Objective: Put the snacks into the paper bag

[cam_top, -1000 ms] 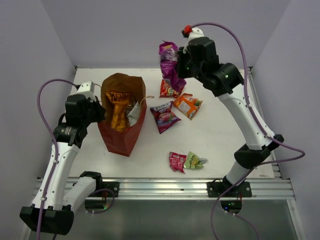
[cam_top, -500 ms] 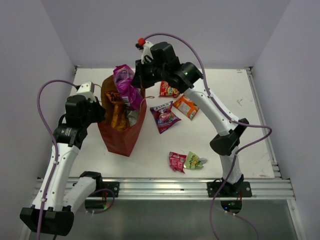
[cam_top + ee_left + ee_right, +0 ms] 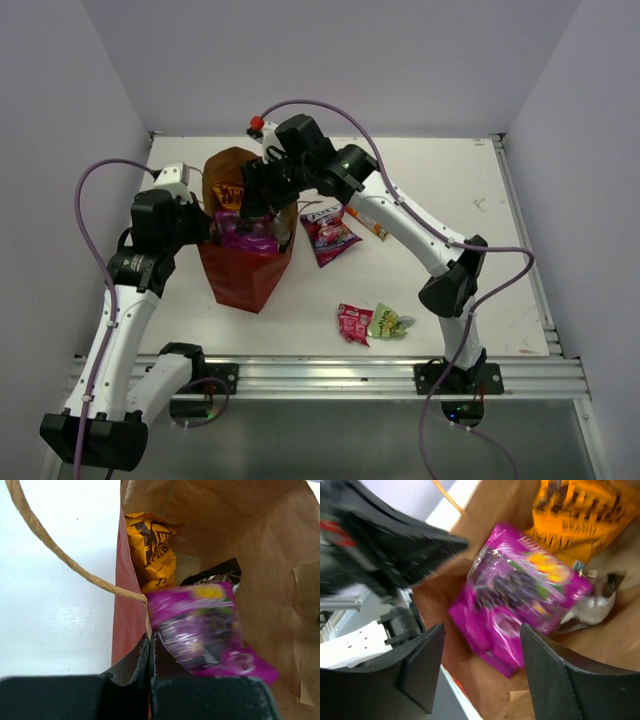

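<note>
Left tool [image 3: 203, 228] is reaching in from the left edge of the bench [image 3: 450, 180], and its fingers [image 3: 125, 680] are pressed together, pinching the left wall of the paper bag [image 3: 245, 280] at its rim. In the left wrist view a twine handle [image 3: 60, 555] is curving away from that pinched spot.

Close to the near edge, about midway along it, a small pink packet [image 3: 353, 323] and a green packet [image 3: 391, 321] are lying side by side and touching.

Farther in, the paper bag is standing upright on the left half of the bench, its mouth gaping. Inside, a purple bag [image 3: 240, 232] is lying on top, blurred in both wrist views. An orange chip bag [image 3: 152, 550] is standing against the far inner wall, and a dark packet [image 3: 220, 572] is showing just beside it.

Just right of the paper bag, a maroon packet [image 3: 327, 232] is lying flat on the bench.

Right tool [image 3: 255, 195] is hanging over the bag's mouth, and its fingers [image 3: 422, 670] are spread wide with the purple bag showing below the gap between them.

Beyond the maroon packet, an orange packet [image 3: 370, 224] is peeking out from under the right arm.
</note>
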Action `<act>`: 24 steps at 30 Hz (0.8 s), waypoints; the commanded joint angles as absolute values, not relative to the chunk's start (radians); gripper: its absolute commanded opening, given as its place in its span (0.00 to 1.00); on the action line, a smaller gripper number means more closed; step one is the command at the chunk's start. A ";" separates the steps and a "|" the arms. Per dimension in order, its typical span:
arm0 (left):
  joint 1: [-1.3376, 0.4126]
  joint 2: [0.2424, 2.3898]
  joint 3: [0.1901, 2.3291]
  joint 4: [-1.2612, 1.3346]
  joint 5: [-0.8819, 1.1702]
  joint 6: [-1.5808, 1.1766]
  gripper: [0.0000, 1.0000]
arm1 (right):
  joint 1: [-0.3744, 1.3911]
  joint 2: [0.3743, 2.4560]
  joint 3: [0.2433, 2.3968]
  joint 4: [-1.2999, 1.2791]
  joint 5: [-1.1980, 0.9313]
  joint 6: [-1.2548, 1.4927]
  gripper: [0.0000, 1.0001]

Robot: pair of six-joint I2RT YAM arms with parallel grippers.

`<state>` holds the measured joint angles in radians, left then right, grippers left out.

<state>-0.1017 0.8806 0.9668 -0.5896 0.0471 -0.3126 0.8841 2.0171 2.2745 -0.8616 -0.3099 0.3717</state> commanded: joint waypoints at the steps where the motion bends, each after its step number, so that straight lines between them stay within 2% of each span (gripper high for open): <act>1: -0.110 0.887 0.956 -0.548 0.060 -0.310 0.00 | 0.882 1.921 2.407 -0.848 -0.305 0.327 0.67; 4: -0.110 0.890 0.956 -0.548 0.058 -0.310 0.00 | 0.885 1.860 2.468 -0.891 -0.195 0.281 0.70; 6: -0.110 0.888 0.954 -0.548 0.057 -0.310 0.00 | 0.887 1.803 2.407 -0.896 -0.076 0.250 0.75; 8: -0.110 0.888 0.950 -0.546 0.057 -0.311 0.00 | 0.885 1.700 2.267 -0.894 0.047 0.227 0.94; 9: -0.110 0.890 0.946 -0.545 0.060 -0.311 0.00 | 0.874 1.662 2.208 -0.894 0.082 0.226 0.96; 13: -0.110 0.893 0.950 -0.541 0.061 -0.313 0.00 | 0.749 1.488 1.808 -0.801 0.051 0.316 0.96; 14: -0.110 0.894 0.951 -0.540 0.061 -0.311 0.00 | 0.712 1.412 1.629 -0.713 0.023 0.369 0.96; 17: -0.112 0.891 0.954 -0.549 0.061 -0.310 0.00 | 0.614 1.361 1.423 -0.629 -0.029 0.391 0.96; 24: -0.112 0.888 0.956 -0.552 0.060 -0.308 0.00 | 0.588 1.483 1.307 -0.510 -0.087 0.305 0.95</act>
